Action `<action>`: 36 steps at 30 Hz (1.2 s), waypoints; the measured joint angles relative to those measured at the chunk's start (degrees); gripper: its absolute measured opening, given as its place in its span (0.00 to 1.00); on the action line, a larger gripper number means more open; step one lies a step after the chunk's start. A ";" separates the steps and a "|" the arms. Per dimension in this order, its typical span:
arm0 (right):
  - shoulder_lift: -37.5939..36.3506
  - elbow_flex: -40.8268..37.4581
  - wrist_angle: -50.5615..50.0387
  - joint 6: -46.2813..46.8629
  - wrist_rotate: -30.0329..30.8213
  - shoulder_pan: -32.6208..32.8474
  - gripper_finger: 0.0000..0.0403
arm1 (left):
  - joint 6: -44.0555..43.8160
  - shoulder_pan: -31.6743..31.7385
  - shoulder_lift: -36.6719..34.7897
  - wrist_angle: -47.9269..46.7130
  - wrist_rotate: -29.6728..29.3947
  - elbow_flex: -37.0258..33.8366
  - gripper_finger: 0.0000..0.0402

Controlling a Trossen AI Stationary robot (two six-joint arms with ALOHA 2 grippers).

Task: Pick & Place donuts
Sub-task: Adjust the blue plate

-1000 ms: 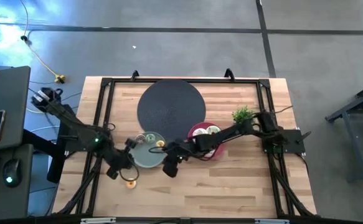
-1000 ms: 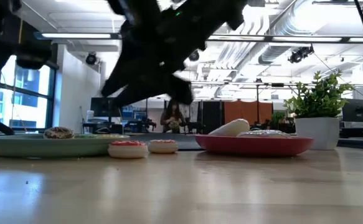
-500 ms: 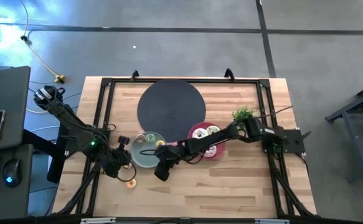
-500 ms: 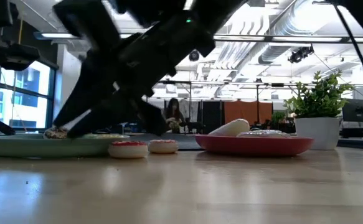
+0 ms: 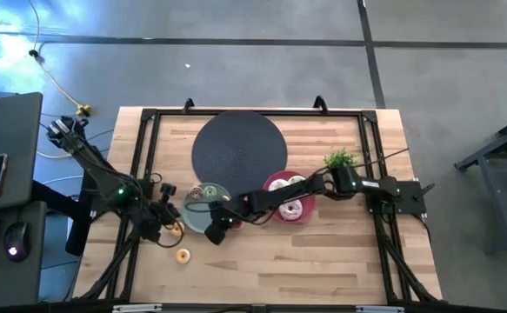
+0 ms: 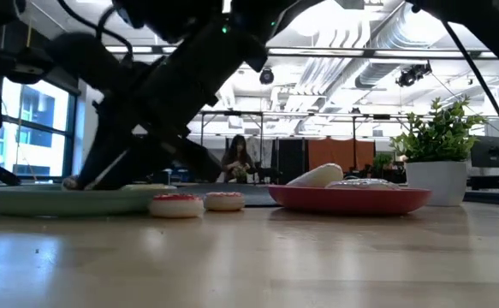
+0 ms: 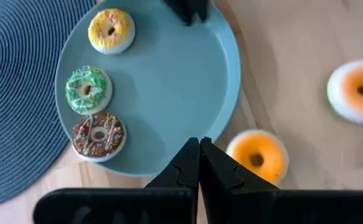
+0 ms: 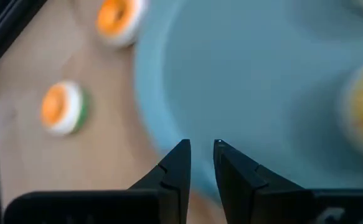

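A grey-green plate (image 7: 169, 93) holds three donuts: a yellow donut (image 7: 111, 30), a green donut (image 7: 88, 89) and a brown donut (image 7: 98, 134). Two orange donuts (image 7: 257, 155) (image 7: 355, 90) lie on the wood beside it. My right gripper (image 8: 200, 149) hangs low over the plate's near rim (image 5: 210, 233), a narrow gap between its fingers and nothing in it. My left gripper (image 7: 198, 149) is shut and empty at the plate's left edge (image 5: 166, 222). The pink plate (image 5: 288, 198) carries more donuts.
A dark round woven mat (image 5: 238, 149) lies behind the plates and a small potted plant (image 5: 340, 160) stands at the right. The black frame rails (image 5: 144, 156) run along the table's sides. Bare wood lies toward the near edge (image 5: 288, 269).
My right gripper has reached toward the table's left and sunk lower, from beside the pink plate to over the grey-green plate's near rim. My left gripper has drawn back a little toward the far left, uncovering an orange donut on the wood.
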 joint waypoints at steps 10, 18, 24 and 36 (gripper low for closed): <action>-1.04 4.07 1.46 -4.85 -4.76 0.40 0.15 | -0.65 -5.00 -1.58 -4.87 -1.42 0.02 0.00; 1.75 4.03 0.34 2.47 -8.11 2.87 0.10 | -0.30 -5.07 -1.54 -5.94 -3.45 0.04 0.00; 2.40 3.95 -1.52 6.79 -1.53 3.45 0.09 | 0.54 -5.09 -1.58 -6.50 -3.51 0.04 0.00; 3.99 4.07 -2.47 13.58 5.64 1.01 0.09 | 1.63 -5.09 -1.58 -6.59 -3.58 0.04 0.00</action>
